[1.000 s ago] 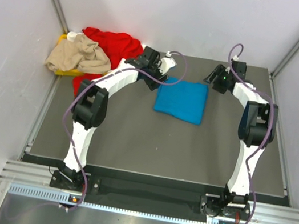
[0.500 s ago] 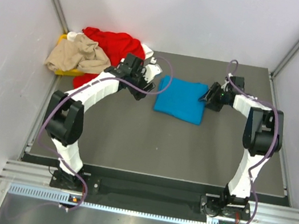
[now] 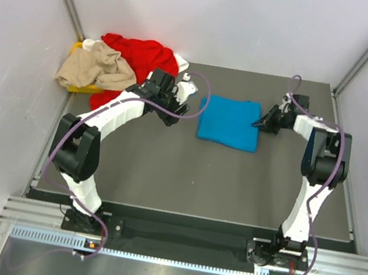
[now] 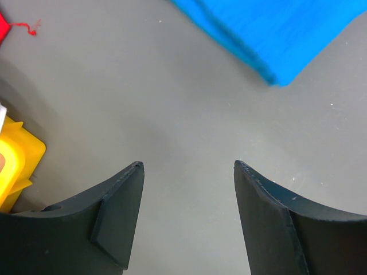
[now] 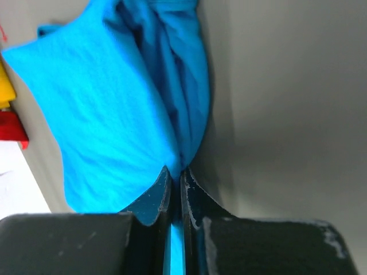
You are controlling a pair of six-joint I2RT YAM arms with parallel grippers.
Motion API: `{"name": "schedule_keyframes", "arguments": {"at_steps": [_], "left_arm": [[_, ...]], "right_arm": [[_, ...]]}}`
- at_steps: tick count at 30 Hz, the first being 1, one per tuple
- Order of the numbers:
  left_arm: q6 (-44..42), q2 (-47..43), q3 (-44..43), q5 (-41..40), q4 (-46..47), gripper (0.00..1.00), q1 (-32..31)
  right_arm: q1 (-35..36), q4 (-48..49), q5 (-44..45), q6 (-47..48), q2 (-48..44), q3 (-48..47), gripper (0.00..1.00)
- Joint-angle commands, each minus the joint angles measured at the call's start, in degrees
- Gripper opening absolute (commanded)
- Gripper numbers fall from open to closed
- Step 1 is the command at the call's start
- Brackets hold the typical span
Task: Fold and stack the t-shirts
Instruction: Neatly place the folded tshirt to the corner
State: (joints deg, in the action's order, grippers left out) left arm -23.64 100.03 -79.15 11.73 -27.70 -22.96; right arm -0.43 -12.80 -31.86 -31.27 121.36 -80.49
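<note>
A folded bright blue t-shirt lies on the dark mat near the middle back. My right gripper is shut on its right edge; the right wrist view shows blue cloth pinched between the closed fingertips. My left gripper hovers left of the blue shirt, open with nothing between its fingers, over bare mat. A corner of the blue t-shirt shows at the top of the left wrist view. A red t-shirt and a beige t-shirt are heaped at the back left.
A yellow tray sits under the beige shirt at the back left, its corner seen in the left wrist view. White cloth peeks out beside the red shirt. Grey walls close in the mat on three sides.
My right gripper swung down to the blue shirt's right edge and closed on it, and the shirt shifted slightly right. My left arm drew back left, away from the shirt.
</note>
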Motion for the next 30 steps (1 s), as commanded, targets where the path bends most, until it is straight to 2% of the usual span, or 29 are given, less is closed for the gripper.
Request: {"name": "schedule_keyframes", "arguments": {"at_steps": [1,5,7,9,16,22,30], "left_arm": [[0.52,-3.70,0.84,0.05,3.36,0.69,0.28],[-0.09,-3.88,1.63,-1.09,4.41,0.69,0.28],[-0.27,-3.61,1.72,-1.18,4.59,0.69,0.28],[-0.27,-3.35,1.46,-1.27,4.24,0.69,0.28],[-1.15,-2.47,1.29,-3.37,4.15,0.69,0.37],[-0.88,0.25,-0.56,-4.96,3.71,0.69,0.37],[-0.97,3.94,-3.02,-6.63,0.99,0.68,0.37]], "right_arm": [[-5.37,-5.28,0.56,5.32,0.81,-5.54,0.00],[-8.44,-12.06,0.92,12.53,1.07,-8.71,0.00],[-10.12,-18.10,3.10,16.83,2.30,-13.70,0.00],[-11.78,-19.72,7.24,17.99,4.13,-16.53,0.00],[-16.45,-16.30,12.07,13.35,12.75,-30.22,0.00],[-18.38,-13.84,20.51,9.92,19.08,-40.61,0.00],[-21.11,-6.72,29.57,5.87,22.16,-44.04,0.00]]}}
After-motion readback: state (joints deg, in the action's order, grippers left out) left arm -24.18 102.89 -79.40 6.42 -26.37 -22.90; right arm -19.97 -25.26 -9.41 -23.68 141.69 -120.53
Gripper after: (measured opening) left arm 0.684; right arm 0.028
